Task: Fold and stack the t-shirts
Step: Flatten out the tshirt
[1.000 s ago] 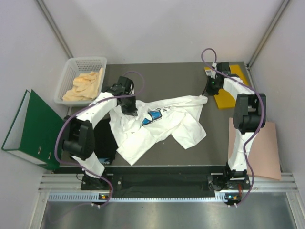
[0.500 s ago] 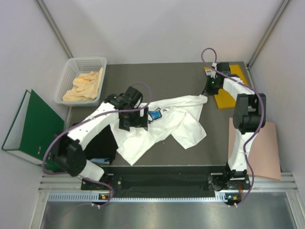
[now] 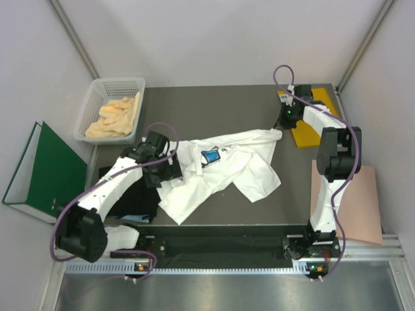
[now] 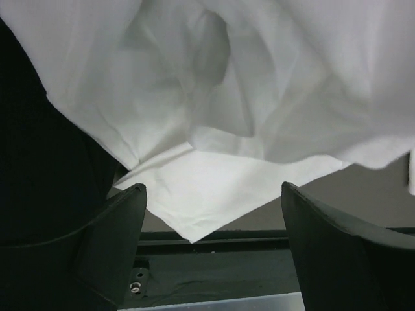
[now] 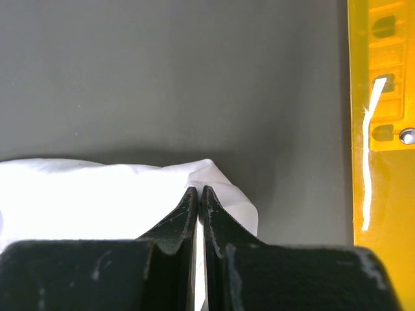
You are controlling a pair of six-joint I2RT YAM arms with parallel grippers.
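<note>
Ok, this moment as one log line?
left gripper open above white t-shirt | right gripper shut on white t-shirt's far edge | black t-shirt at left, against white one | white t-shirt rumpled, not yet folded

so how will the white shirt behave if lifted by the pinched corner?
Probably floppy: the white shirt lies in soft crumpled folds, so it should hang from the right hand, not hold shape. Likely light, being thin cloth. Most of it rests on the table, so it may drag and bunch.
</note>
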